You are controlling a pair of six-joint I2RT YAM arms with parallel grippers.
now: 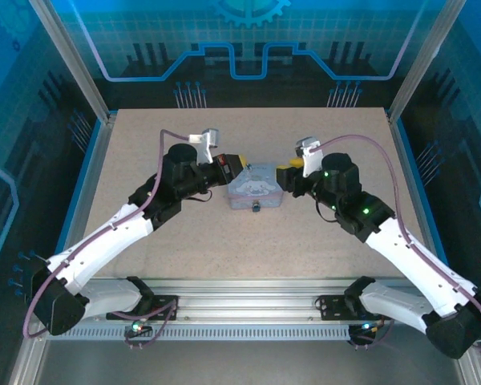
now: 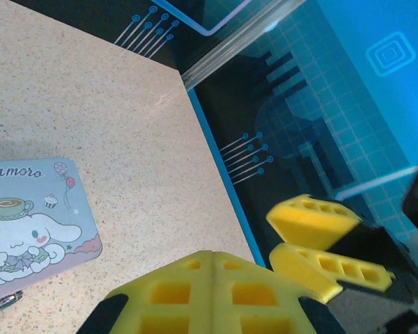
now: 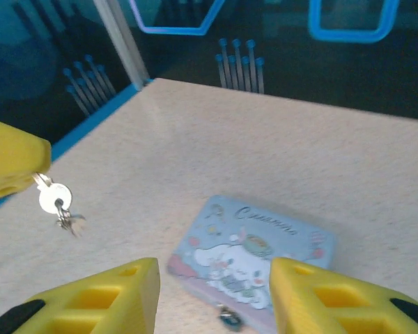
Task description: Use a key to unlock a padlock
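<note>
Symmetrically, both arms elbows-out toward the tin (image 1: pixel 255 186), key (image 3: pixel 54 198) in left claw (image 2: pixel 210 278).

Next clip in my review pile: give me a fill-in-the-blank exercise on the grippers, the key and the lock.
1. The key dangles from the left gripper, whose jaws are ___.
2. The right gripper has its jaws ___.
3. In the top view, the pale blue tin lies ___ the two grippers.
4. The padlock, at the tin's edge, is far ___ than the tin.

Missing words: shut; open; between; smaller.
</note>
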